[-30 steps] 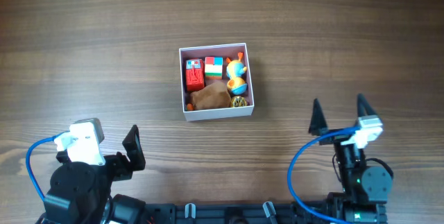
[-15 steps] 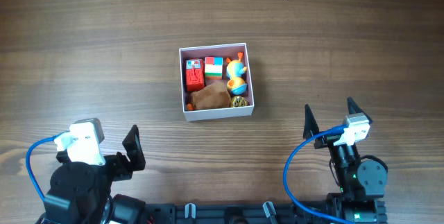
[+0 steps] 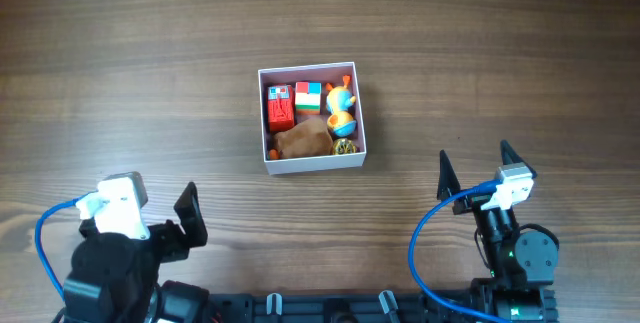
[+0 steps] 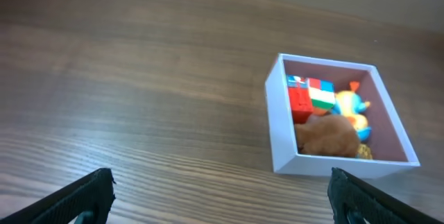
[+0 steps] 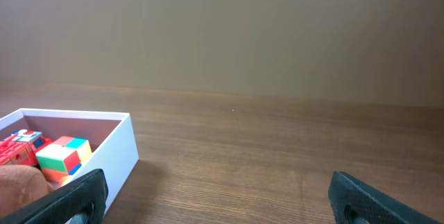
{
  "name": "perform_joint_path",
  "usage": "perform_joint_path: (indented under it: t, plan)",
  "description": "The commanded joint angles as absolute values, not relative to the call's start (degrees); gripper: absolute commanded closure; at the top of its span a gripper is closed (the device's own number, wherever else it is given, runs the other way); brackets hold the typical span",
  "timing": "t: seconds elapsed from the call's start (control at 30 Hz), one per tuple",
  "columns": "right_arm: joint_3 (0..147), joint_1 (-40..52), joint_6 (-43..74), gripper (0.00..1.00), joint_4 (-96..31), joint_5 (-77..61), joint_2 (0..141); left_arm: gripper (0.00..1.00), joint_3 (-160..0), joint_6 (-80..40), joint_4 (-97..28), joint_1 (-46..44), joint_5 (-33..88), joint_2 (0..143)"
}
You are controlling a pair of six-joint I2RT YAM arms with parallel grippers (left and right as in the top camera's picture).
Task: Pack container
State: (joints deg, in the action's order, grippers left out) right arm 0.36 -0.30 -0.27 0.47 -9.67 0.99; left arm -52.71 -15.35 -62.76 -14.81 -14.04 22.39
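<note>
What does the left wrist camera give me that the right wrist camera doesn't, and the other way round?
Left wrist only: the whole container, with the orange-and-blue toy and all of the brown plush. Right wrist only: a broad view of the tan wall beyond the table. Both: part of the container, the red toy, the colour cube, and an open pincer, the left pincer or the right pincer.

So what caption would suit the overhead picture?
The container holds toys; the left gripper and right gripper sit open, clear of it.
</note>
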Motion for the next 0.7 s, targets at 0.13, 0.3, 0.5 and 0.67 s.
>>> perform_joint_path:
  t: [0.13,0.3,0.5,0.67]
  plan:
    - [0.30,0.03,0.38,0.00,0.80,-10.41,0.43,0.00,-36.05,-10.44,-50.22,-0.34,-3.01,8.75]
    - [0.30,0.03,0.38,0.00,0.80,-10.41,0.43,0.00,-17.28,-10.44,-22.96,-0.16,-2.11,1.85]
    - [0.30,0.03,0.40,0.00,0.80,-10.41,0.43,0.00,-0.69,-9.67,5.21,-0.14,0.25,0.16]
    - [0.30,0.03,0.38,0.00,0.82,-10.41,0.43,0.00,-0.32,-8.12,-4.56,-0.14,1.39,0.16]
